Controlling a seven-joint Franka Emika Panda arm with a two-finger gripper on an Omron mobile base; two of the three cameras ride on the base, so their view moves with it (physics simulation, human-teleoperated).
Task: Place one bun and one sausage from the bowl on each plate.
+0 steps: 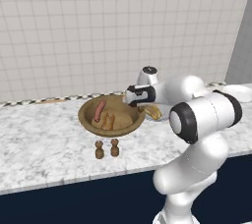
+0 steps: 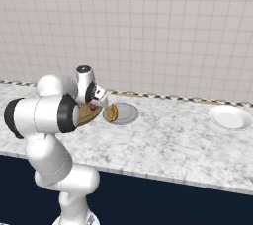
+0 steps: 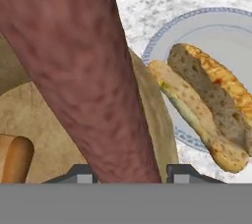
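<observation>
Where pale tiled wall (image 1: 98, 26) rises, marbled counter (image 1: 39, 139) spreads.

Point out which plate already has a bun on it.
The grey plate beside the bowl holds a bun; the white plate far off is bare.

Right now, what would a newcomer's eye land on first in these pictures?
In the hand view, a dark red sausage looms huge between the gripper's fingertips, apparently gripped. Beside it a split bun lies on the grey plate, which sits right next to the wooden bowl.
</observation>
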